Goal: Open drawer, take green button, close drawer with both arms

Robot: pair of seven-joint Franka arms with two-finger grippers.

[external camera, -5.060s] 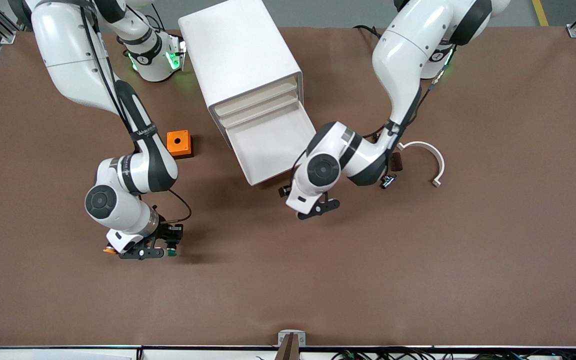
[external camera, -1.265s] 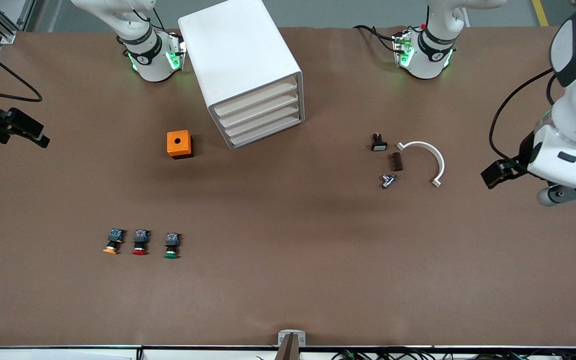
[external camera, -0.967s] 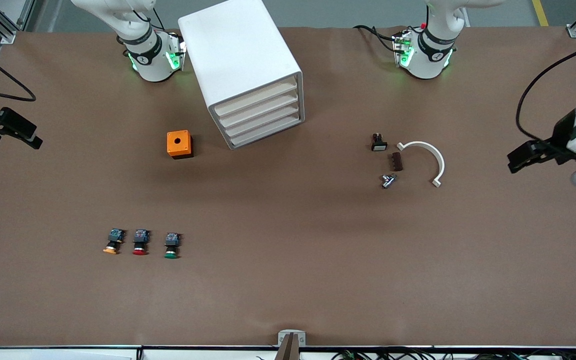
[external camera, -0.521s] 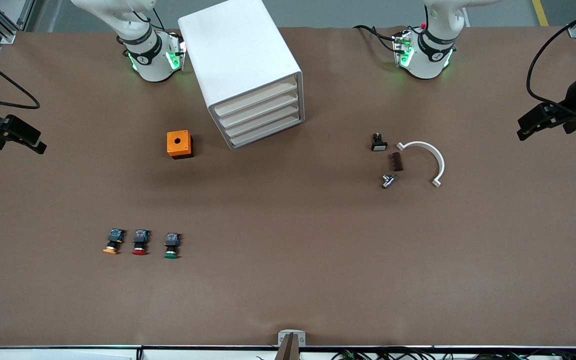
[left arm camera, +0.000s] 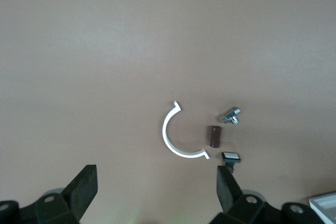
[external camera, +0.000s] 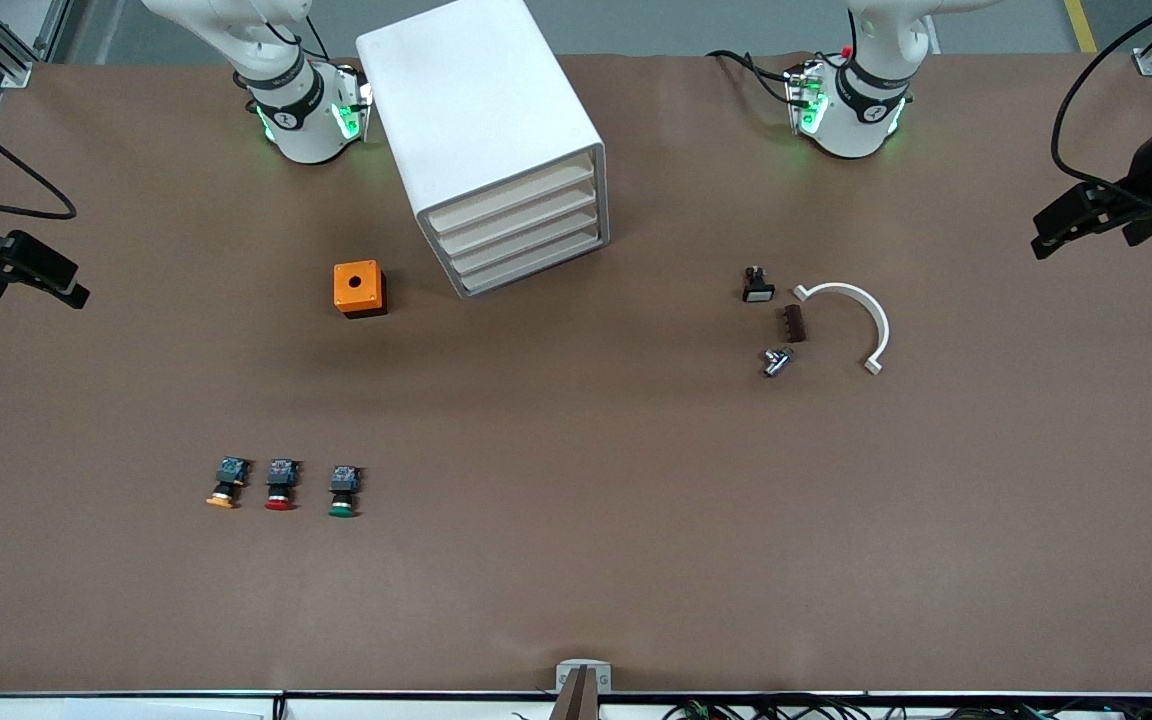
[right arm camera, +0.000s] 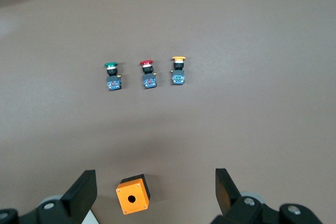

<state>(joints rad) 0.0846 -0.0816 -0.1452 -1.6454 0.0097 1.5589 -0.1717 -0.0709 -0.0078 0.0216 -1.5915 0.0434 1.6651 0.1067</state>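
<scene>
Lying on the brown table (external camera: 576, 560) well nearer the front camera than the cabinet (external camera: 481, 130), the green-capped button (external camera: 342, 492) rests on its side, cap toward the camera; it is the last in a row of three, just beside a red-capped button (external camera: 280, 485), with an orange-capped button (external camera: 225, 483) at the row's end toward the right arm's end of the table; an orange box (external camera: 359, 288) sits between the row and the cabinet. All four cabinet drawers look shut, the third drawer (external camera: 526, 244) flush with the others.

The right gripper (right arm camera: 155, 190) hangs high over the table edge at the right arm's end, jaws spread wide and holding nothing; the left gripper (left arm camera: 156, 187) hangs high over the left arm's end, jaws likewise wide and empty; a white curved bracket (external camera: 851, 320), a dark block (external camera: 794, 322), a small metal fitting (external camera: 776, 360) and a black switch part (external camera: 758, 285) lie toward that end.

The button looks small, light and rigid, likely hard plastic; the domed cap would probably slip, so the squarer blue-grey rear block or the black barrel seems the surer place to pinch; its red neighbour leaves little room for a finger on that side.
</scene>
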